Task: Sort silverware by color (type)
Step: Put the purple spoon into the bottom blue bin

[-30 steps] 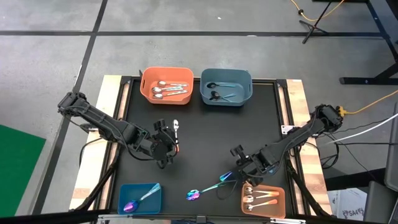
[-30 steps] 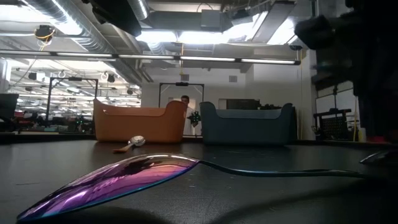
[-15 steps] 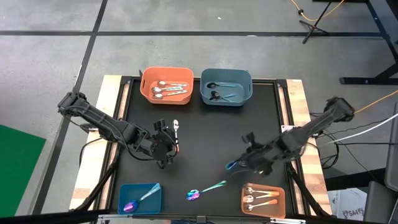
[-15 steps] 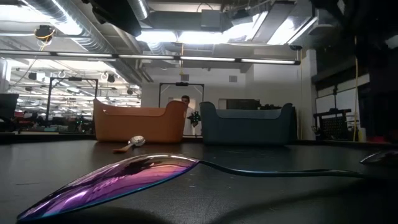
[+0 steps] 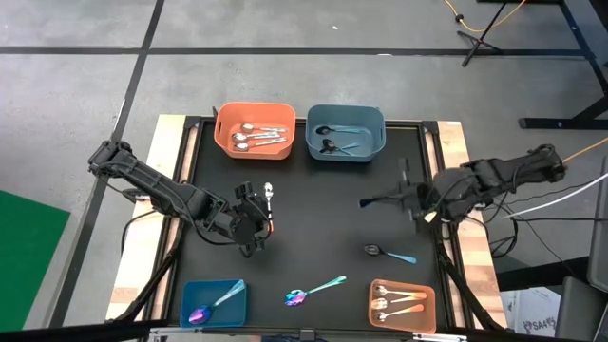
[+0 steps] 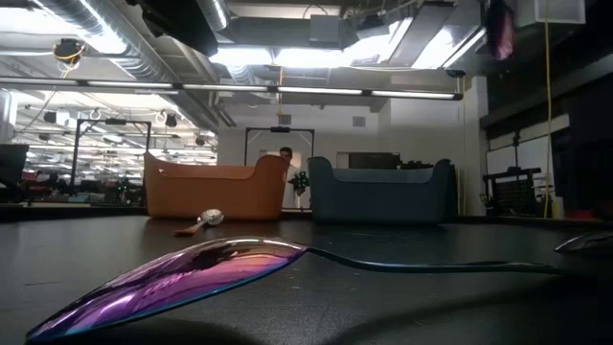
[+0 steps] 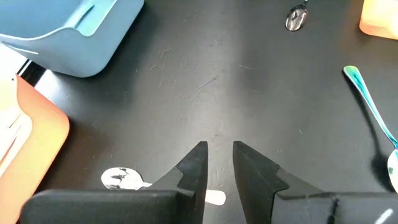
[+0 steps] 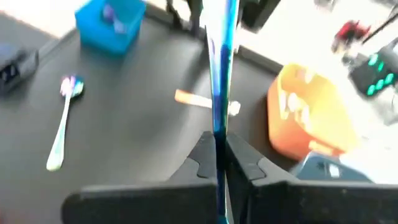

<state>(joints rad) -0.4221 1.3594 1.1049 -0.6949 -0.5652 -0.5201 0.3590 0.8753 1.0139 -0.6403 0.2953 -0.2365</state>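
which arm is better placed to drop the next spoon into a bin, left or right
Right, probably. The right gripper is shut on a teal-handled spoon, lifted off the table. The left gripper only hovers over an orange-handled spoon, holding nothing.

No legible text, label, brand, number or sign appears in any of the four views, except partly readable lettering on a white box beside the table. The bins, the spoons, the black table top and both arms carry no readable markings. The room beyond the table shows lights, ducts, a doorway, equipment and a person, with no other lettering that can be made out.
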